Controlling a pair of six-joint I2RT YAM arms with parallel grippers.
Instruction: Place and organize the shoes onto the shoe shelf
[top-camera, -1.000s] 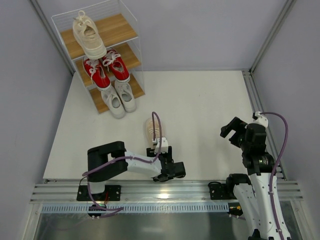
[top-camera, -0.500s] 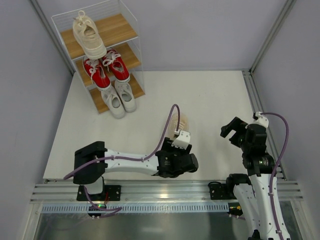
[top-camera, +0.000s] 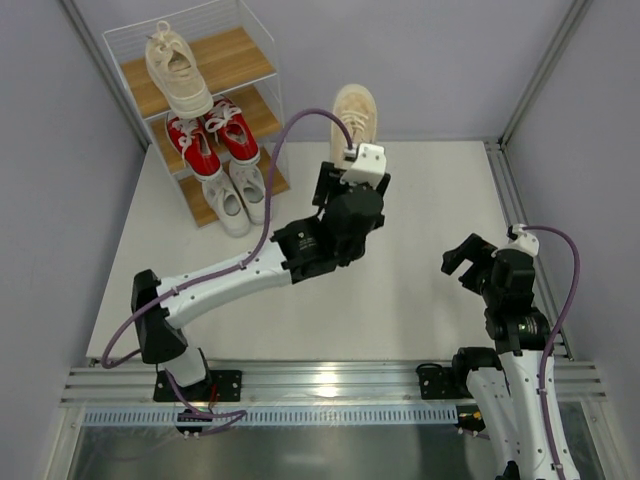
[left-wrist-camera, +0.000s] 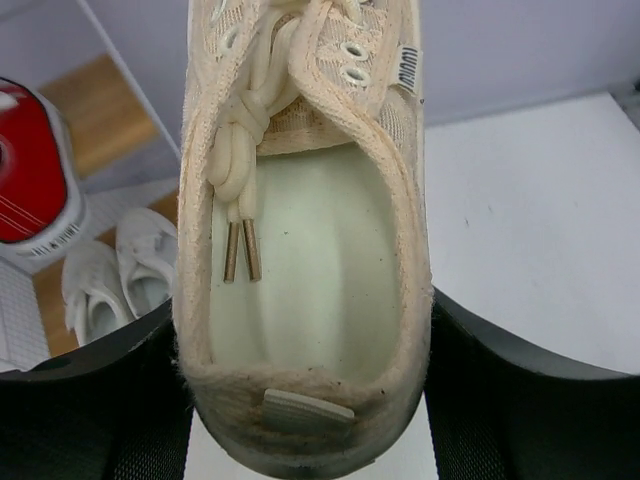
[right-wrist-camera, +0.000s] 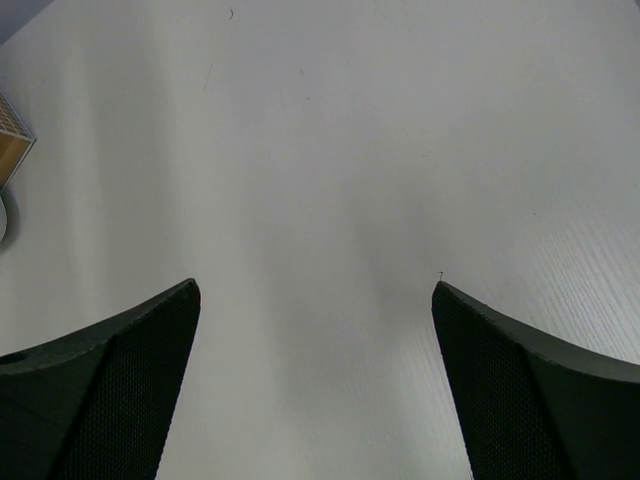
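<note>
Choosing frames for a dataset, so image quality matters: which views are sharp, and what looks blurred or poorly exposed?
Top external: evenly lit, sharp, only soft shadows, the raised cream shoe clear. Left wrist: the shoe fills the frame in focus; the shelf behind is soft. Right wrist: bright, nearly featureless table, dark right fingers underexposed.

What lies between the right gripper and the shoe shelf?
In the top view, the left gripper holding the cream-beige shoe; otherwise only table.
</note>
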